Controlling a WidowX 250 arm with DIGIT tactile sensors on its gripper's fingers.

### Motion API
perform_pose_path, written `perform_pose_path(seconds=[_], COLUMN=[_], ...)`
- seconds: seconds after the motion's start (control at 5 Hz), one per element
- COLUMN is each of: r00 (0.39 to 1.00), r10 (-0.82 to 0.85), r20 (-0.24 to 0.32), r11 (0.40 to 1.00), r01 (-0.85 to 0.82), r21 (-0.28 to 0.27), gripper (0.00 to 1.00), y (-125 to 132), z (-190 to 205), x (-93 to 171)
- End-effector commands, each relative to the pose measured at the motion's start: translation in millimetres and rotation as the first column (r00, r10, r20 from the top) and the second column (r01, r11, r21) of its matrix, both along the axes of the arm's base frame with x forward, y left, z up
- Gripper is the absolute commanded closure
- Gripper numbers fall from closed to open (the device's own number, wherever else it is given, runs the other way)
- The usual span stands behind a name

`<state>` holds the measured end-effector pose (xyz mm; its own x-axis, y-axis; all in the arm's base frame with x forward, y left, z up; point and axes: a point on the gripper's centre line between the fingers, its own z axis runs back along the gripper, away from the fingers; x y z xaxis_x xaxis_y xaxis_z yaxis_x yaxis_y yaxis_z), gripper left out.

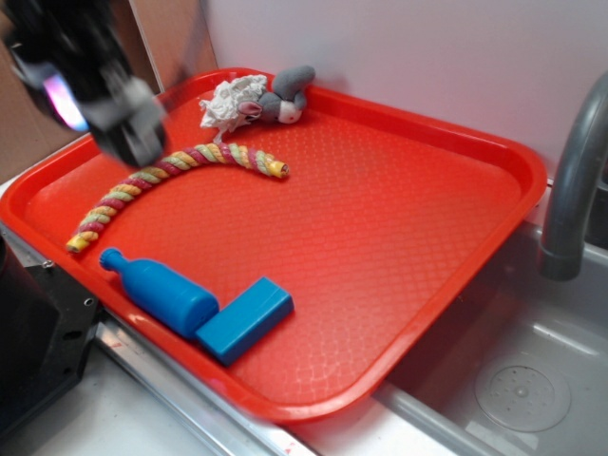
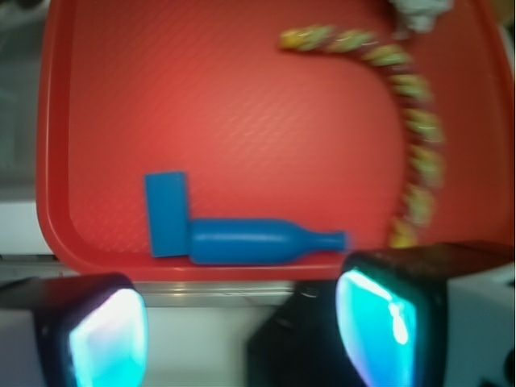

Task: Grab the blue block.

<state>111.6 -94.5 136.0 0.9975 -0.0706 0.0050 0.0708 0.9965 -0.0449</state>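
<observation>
The blue block (image 1: 245, 318) is a flat rectangular brick lying near the front edge of the red tray (image 1: 427, 247), its end touching the base of the round blue bottle (image 1: 157, 290). In the wrist view the block (image 2: 168, 214) lies left of the bottle (image 2: 258, 242). My gripper (image 1: 100, 90) is blurred, high above the tray's far left corner, well away from the block. In the wrist view my gripper (image 2: 242, 330) is open and empty, with glowing pads (image 2: 109, 339) wide apart, beyond the tray's front rim.
A multicoloured twisted rope (image 1: 161, 185) curves across the tray's left part. A grey and white plush toy (image 1: 256, 100) lies at the tray's back. A grey faucet (image 1: 575, 180) and the sink (image 1: 522, 389) are at the right. A black object (image 1: 33, 332) sits at the front left.
</observation>
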Motion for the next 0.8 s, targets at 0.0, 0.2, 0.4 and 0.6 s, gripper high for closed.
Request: perform_pose_path(seconds=[0.0, 0.2, 0.4, 0.6], r00=[0.999, 0.998, 0.997, 0.997], r10=[-0.031, -0.056, -0.075, -0.083], r20=[0.017, 0.025, 0.013, 0.008], r11=[0.999, 0.998, 0.997, 0.996], r01=[0.031, 0.056, 0.075, 0.083], r21=[0.034, 0.021, 0.012, -0.024], gripper=[0.00, 0.00, 0.00, 0.00], y=[-30, -36, -42, -42], z=[-69, -90, -106, -109], x=[16, 27, 37, 40])
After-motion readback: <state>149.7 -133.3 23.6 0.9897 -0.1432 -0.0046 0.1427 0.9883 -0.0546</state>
